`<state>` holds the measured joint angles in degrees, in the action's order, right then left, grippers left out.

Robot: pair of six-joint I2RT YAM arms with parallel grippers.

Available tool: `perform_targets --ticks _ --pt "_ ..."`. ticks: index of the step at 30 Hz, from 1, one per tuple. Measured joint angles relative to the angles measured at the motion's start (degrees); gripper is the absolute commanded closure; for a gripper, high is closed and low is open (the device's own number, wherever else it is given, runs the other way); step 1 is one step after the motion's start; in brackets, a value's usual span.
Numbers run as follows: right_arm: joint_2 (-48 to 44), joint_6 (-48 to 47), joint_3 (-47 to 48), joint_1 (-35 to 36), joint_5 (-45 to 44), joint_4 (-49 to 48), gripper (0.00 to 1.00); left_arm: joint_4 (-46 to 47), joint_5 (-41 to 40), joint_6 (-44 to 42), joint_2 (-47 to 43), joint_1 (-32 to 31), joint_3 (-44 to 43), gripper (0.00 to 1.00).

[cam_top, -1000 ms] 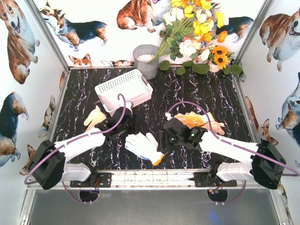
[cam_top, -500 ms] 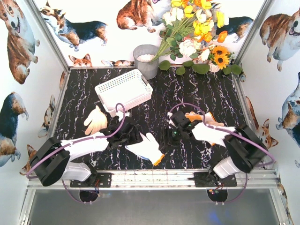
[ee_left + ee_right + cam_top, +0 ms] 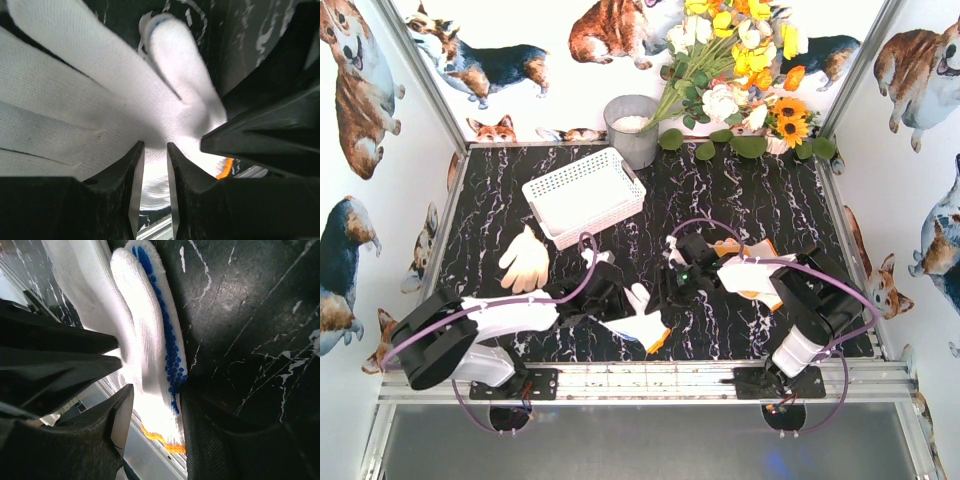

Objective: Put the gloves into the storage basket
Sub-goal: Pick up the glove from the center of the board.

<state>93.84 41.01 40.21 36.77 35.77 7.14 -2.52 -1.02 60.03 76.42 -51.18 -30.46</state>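
A white glove (image 3: 645,325) with blue dots and an orange cuff lies near the table's front edge, between both grippers. My left gripper (image 3: 623,301) is nearly shut just over its fabric, with none between the narrow jaws (image 3: 155,148). My right gripper (image 3: 664,292) is open and straddles the glove's dotted edge (image 3: 170,355); the cloth touches one finger (image 3: 200,430) and stands apart from the other. A cream glove (image 3: 525,262) lies behind the left arm. Yellow and orange gloves (image 3: 757,262) show partly from under the right arm. The storage basket (image 3: 582,195) stands behind, with no glove visible inside it.
A grey pot (image 3: 632,128) and a bunch of flowers (image 3: 740,70) stand at the back edge. The metal front rail (image 3: 650,375) runs just below the white glove. Corgi-print walls close in both sides.
My left gripper slid right over the white glove and nearly closed just above it. The right gripper came down at the same glove, its jaws narrowing a little, and its arm folded back.
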Motion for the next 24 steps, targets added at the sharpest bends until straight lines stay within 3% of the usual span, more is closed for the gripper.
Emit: perform_targets --ticks 16,19,24 --pt "-2.36 4.24 -7.58 2.38 3.76 -8.96 0.57 10.67 1.57 4.46 3.28 -3.52 4.22 0.83" --pt "-2.14 5.29 -8.46 4.17 4.00 -10.71 0.68 11.28 1.42 4.22 2.73 -3.67 4.83 0.82" --pt "-1.62 8.83 -10.49 5.27 2.54 -13.33 1.00 11.76 1.27 2.10 2.69 -3.76 4.72 0.74"
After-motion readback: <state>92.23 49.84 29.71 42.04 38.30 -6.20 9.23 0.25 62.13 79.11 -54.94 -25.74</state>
